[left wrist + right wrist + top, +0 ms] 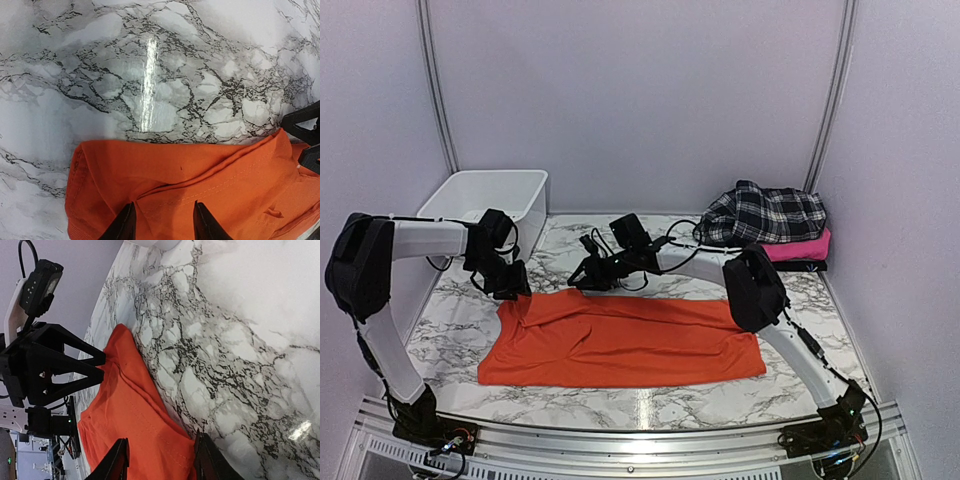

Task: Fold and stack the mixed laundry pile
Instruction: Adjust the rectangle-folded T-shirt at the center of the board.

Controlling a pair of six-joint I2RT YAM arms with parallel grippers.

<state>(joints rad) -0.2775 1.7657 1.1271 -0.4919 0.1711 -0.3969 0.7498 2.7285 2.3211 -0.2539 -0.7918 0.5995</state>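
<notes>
From above, the orange t-shirt (620,340) lies spread flat over the near half of the marble table (455,335), reaching from near the left edge to past the middle. The left gripper (510,290) is down at the shirt's far left corner. The right gripper (578,280) is at the shirt's far edge, a little left of the middle. The plaid shirt (765,215) sits bunched in the far right corner on top of a folded pink garment (808,246). A white bin (525,215) stands in the far left corner.

In the left wrist view, the left gripper's fingers (127,225) stand apart, tips down on the t-shirt (210,175), with a ridge of orange cloth between them and not pinched. The cloth's edge runs across bare marble just beyond.

In the right wrist view, the right gripper (160,440) also has its jaws apart, straddling the shirt's edge (135,415) without clamping it. Across the cloth, the left gripper (104,367) points its fingertips into the orange corner. The camera unit (42,280) above it carries marks too small to read.
</notes>
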